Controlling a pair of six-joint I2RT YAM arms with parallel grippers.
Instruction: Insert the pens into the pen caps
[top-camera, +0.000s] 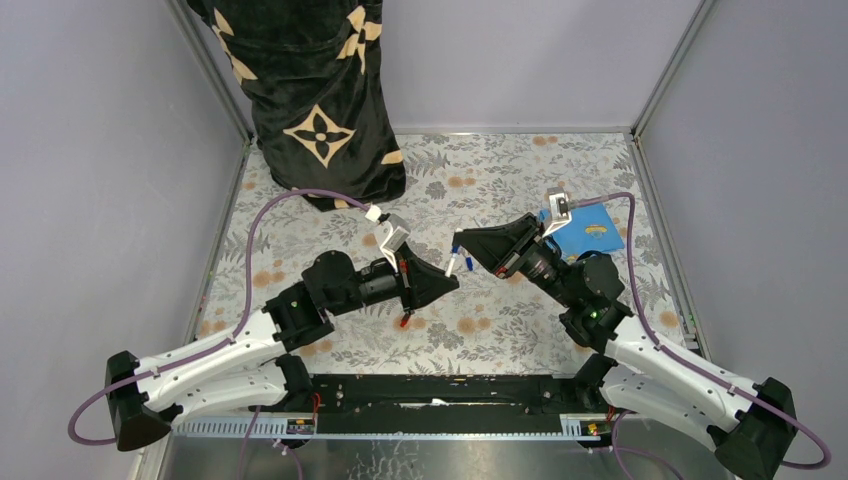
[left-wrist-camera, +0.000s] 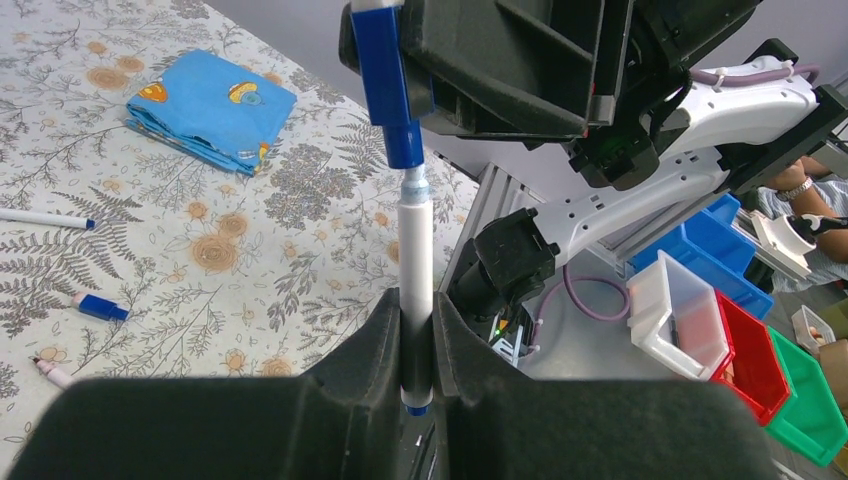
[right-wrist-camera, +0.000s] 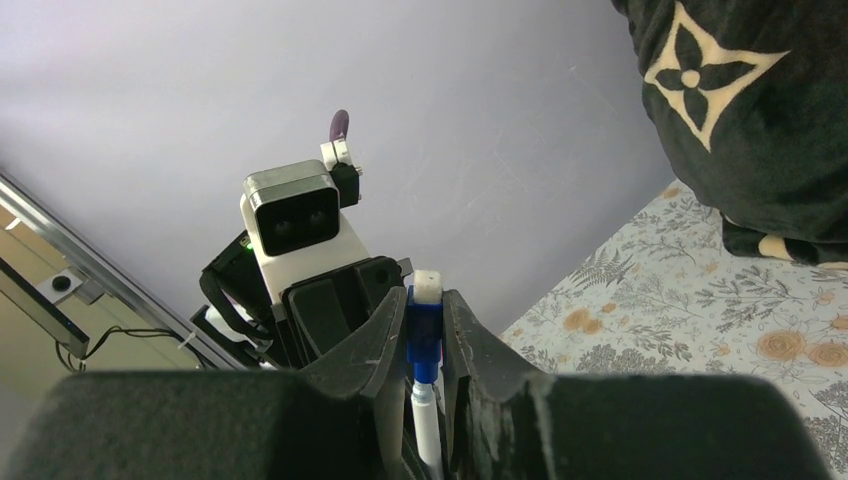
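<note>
- Pinching a white-barrelled pen (left-wrist-camera: 415, 260) by its lower barrel, my left gripper (left-wrist-camera: 416, 305) is closing narrowly around it, with a blue end showing just below my fingers.
- The pen's other end is meeting the mouth of a blue cap (left-wrist-camera: 388, 85), which my right gripper (right-wrist-camera: 425, 312) is clamping from the opposite side. I cannot tell how deep the tip is sitting.
- Pen and cap are hanging in line above the floral table (left-wrist-camera: 290, 265), between my two wrists.
- Lying on the table off to one side are a loose blue cap (left-wrist-camera: 103, 308), a pink-tipped pen (left-wrist-camera: 48, 372) partly hidden behind my left gripper, and a second pen (left-wrist-camera: 45, 217) with a blue tip, all apart from one another.
- Farther off, a folded blue cloth (left-wrist-camera: 210, 105) is resting flat.
- Past the table edge, coloured bins (left-wrist-camera: 745, 350) are standing behind my right arm, which is blocking much of that side.
- At the far corner, a dark patterned fabric (top-camera: 320, 90) is draping onto the table.
</note>
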